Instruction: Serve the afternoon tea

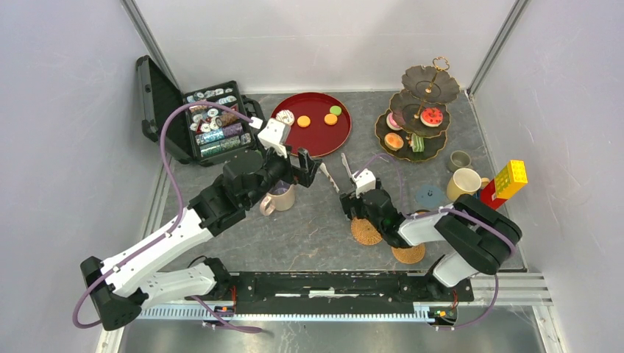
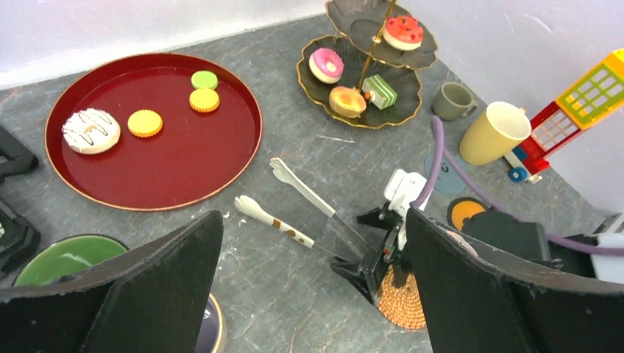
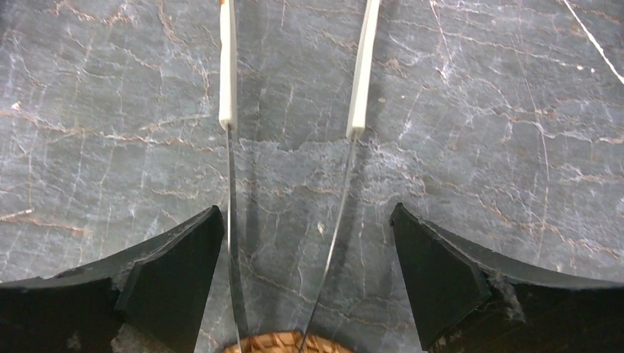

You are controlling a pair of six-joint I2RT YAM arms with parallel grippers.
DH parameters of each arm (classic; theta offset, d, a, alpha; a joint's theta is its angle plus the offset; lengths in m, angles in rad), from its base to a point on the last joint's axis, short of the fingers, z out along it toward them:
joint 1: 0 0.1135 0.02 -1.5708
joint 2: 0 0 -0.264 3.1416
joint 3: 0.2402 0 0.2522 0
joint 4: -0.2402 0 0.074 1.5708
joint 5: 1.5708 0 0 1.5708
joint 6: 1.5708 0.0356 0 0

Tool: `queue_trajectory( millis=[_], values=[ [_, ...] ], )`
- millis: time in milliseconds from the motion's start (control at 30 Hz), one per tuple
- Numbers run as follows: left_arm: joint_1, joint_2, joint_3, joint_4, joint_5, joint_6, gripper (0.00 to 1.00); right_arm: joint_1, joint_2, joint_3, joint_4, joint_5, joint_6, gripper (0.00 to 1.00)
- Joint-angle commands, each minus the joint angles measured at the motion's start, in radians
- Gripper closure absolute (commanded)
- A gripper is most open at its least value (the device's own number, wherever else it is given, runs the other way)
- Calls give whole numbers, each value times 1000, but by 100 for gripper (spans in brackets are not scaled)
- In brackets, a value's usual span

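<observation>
The left jaws hang wide and empty above the purple-lined mug [image 2: 66,257], cakes [image 2: 145,123] lie on the red tray [image 2: 169,162], and the right jaws gape around the untouched tongs [image 2: 298,185] on the counter [image 2: 294,309], so gripping them likely comes next, toward the half-filled stand [image 2: 405,84].

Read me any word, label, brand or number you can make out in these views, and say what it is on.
Legible text: none in any view.
Chips in the black case: printed faces, too small to read.
Blue coaster: one dark mark, too blurred to tell whether it is a letter.
</observation>
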Motion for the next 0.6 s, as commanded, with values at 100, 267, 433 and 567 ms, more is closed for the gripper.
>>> queue_trajectory(
  millis=[100,267,433,567],
  values=[
    [0,22,105,6,-21,59,0,-13,127,9,186,-38,-36,12],
    [-1,15,119,-1,-30,69,0,-21,168,22,252,-84,-47,26],
    [-1,0,140,-4,-31,81,0,-20,101,21,223,-114,-58,40],
    [-1,-24,120,15,-27,81,0,-19,66,54,111,-102,-48,48]
  ],
)
